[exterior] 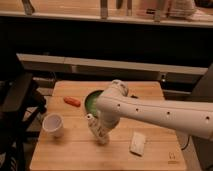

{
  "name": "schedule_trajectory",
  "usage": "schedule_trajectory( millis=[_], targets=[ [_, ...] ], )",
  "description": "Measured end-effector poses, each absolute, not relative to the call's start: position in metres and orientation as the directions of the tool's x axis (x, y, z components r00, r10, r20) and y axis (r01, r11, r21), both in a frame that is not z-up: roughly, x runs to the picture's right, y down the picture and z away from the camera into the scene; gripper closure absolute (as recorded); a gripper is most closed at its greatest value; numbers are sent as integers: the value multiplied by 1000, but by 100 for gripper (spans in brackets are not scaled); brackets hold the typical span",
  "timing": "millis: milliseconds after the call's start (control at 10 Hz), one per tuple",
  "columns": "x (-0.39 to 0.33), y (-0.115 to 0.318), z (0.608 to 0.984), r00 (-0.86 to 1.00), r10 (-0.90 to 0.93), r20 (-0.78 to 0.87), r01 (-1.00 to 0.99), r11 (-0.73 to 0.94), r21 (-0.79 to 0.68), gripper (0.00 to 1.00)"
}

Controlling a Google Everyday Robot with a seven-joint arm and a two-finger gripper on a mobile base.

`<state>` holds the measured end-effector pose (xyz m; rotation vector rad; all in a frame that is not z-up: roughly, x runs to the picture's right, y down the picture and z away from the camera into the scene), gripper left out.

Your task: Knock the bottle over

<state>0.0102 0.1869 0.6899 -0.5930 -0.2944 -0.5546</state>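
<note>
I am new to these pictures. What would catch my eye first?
The big white arm reaches in from the right across the wooden table. Its gripper is at the table's middle, against a small bottle that leans left. A white cup stands at the left.
</note>
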Motion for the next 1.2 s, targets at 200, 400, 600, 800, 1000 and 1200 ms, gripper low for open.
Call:
schedule_trajectory(
  millis=[200, 400, 600, 800, 1000, 1200],
  targets=[
    [8, 187, 688, 809, -412, 419, 578, 687, -441, 100],
    [4, 187, 688, 803, -420, 424, 587, 682, -437, 100],
    [-5, 188, 687, 800, -422, 427, 592, 677, -438, 100],
    [-11, 189, 685, 791, -429, 435, 602, 669, -435, 100],
    [-20, 194, 682, 775, -439, 454, 622, 656, -427, 100],
    [-16, 201, 679, 776, -431, 460, 620, 656, -432, 100]
  ],
)
